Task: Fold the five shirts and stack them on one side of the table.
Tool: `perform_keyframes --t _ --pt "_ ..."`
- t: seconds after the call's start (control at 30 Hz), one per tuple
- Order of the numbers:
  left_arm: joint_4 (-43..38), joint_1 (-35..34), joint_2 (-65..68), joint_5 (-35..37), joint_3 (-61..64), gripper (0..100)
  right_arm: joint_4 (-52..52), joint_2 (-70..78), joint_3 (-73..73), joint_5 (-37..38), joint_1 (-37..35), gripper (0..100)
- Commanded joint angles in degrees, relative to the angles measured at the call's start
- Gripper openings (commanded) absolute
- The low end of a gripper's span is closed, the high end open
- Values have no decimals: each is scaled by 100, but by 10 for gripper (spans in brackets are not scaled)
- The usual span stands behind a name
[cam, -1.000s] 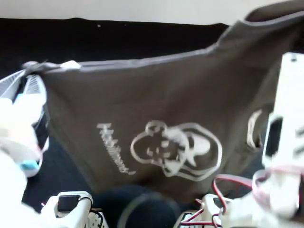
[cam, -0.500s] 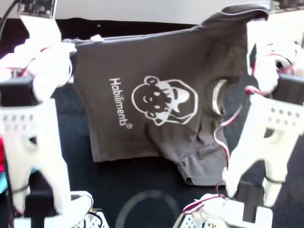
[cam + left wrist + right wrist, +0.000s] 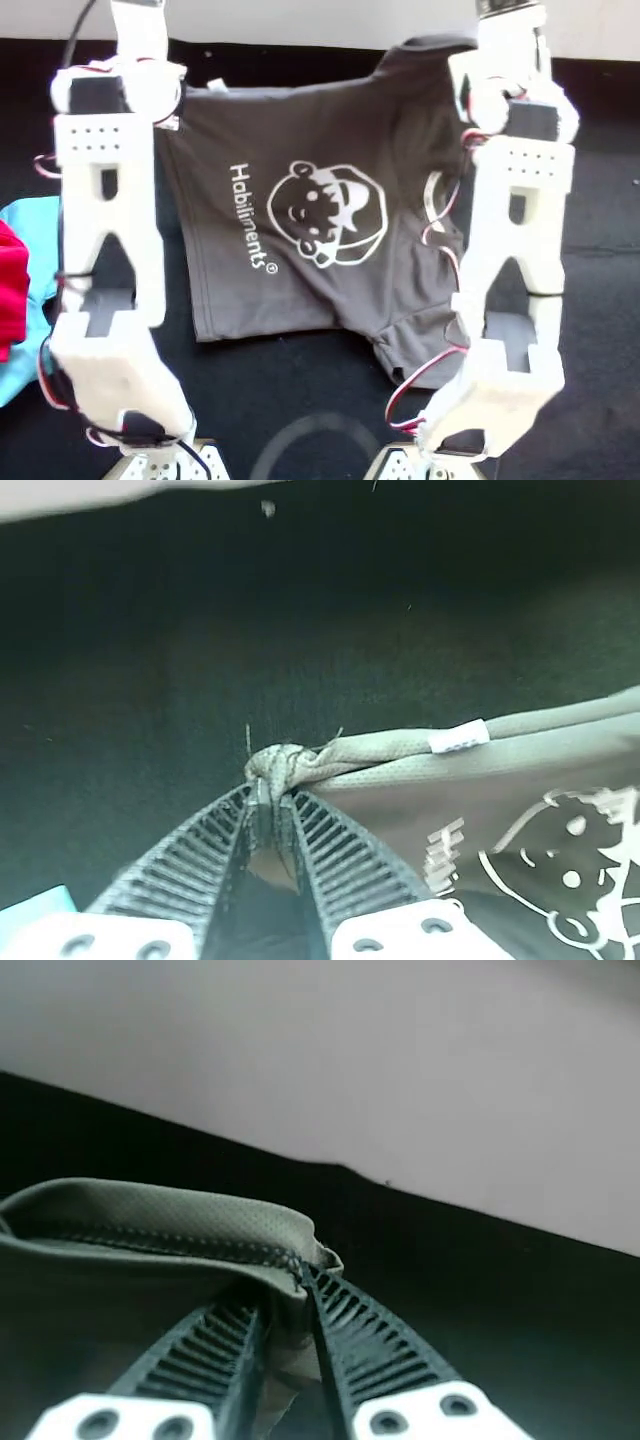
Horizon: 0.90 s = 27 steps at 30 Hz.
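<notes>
A dark grey shirt [image 3: 300,140] with a white cartoon-face print lies spread on the black table [image 3: 300,400], print up, one sleeve bunched near the front right. Both arms stretch over it toward the table's far edge: the left arm [image 3: 105,200] along its left side, the right arm [image 3: 510,200] along its right side. My left gripper [image 3: 272,798] is shut on a bunched far corner of the grey shirt [image 3: 400,780]. My right gripper [image 3: 298,1282] is shut on a folded hem of the shirt [image 3: 150,1230] near the far edge.
A red garment [image 3: 10,290] on a teal one [image 3: 25,215] lies at the table's left edge. A pale wall [image 3: 300,18] runs just behind the far edge. The arms' bases [image 3: 160,455] stand at the front edge, with bare table between them.
Both arms have swung from the near side out toward the far edge, carrying the shirt with them. The shirt went from hanging close to the camera to lying spread on the table.
</notes>
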Motion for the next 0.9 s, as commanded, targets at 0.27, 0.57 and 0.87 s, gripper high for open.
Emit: perform_keyframes --t 0.27,0.57,0.87 --pt "-88 -40 2273 -26 -1596 8 13 1596 4 44 -207 5" --pt "316 -40 2941 -26 -1604 8 207 2290 -13 -510 -268 5" --pt "2127 -31 2396 -53 -2070 8 1727 1288 -4 -510 -145 5"
